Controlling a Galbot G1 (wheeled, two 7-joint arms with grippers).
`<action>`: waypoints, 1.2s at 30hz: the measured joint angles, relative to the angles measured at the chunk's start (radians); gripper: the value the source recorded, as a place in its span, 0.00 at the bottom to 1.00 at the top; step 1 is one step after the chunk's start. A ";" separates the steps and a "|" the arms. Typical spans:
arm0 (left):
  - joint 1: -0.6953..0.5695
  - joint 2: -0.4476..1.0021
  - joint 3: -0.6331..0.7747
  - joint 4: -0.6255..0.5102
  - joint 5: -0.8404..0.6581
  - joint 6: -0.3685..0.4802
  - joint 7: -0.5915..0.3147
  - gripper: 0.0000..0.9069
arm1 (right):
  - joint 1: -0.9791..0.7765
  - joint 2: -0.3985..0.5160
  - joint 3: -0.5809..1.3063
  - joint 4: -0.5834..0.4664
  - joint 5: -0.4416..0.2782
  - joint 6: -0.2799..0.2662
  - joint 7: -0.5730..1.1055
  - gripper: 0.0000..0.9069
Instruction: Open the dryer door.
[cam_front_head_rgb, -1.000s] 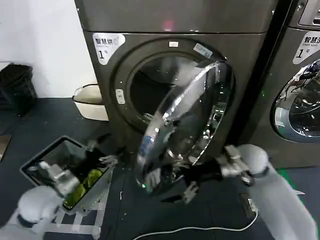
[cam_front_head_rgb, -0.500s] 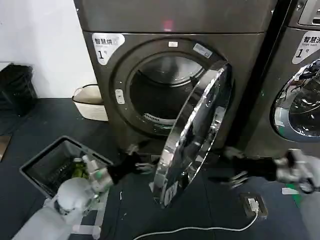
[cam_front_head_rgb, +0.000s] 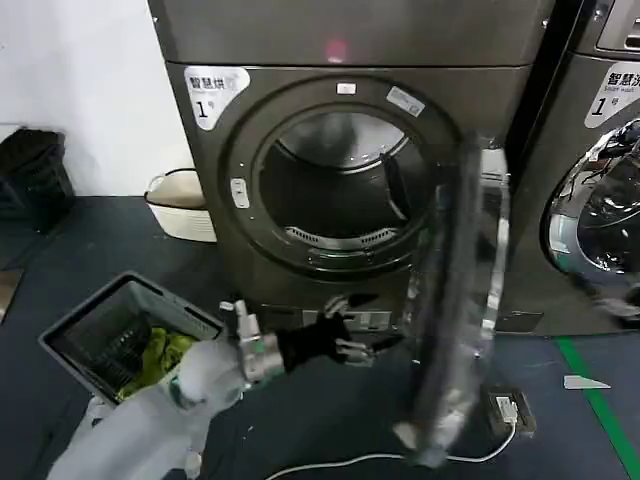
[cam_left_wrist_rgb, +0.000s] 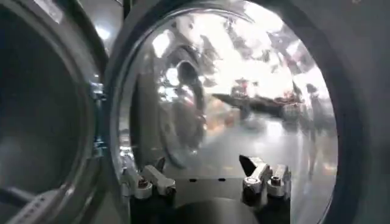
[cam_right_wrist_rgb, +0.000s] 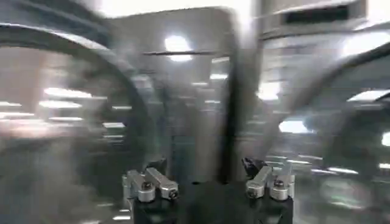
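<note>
Dryer door (cam_front_head_rgb: 455, 300): I am seeing it standing edge-on, swung wide beside the drum opening (cam_front_head_rgb: 335, 190) | Left gripper (cam_front_head_rgb: 350, 335): I am holding it released, empty, just beside the door | Right gripper (cam_right_wrist_rgb: 207, 179): spread, gripping nothing | Handling: I am judging it heavy, rigid, slick chrome; take the rim edge.

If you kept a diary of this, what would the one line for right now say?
chrome-ringed round dryer door: swung wide, edge-on | drum mouth: exposed | left gripper: open, low before the machine, reaching toward the door | right gripper: open, empty
</note>
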 joint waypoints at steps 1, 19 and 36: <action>-0.011 -0.008 0.017 0.008 -0.003 0.000 -0.008 1.00 | -0.010 0.004 0.027 0.009 0.000 -0.016 0.058 1.00; -0.267 -0.223 0.267 0.196 -0.028 -0.013 -0.160 1.00 | -0.148 -0.056 0.404 -0.017 -0.233 -0.078 0.575 1.00; -0.382 -0.479 0.314 0.426 0.009 -0.014 -0.235 1.00 | -0.209 -0.084 0.609 -0.030 -0.208 -0.082 0.589 1.00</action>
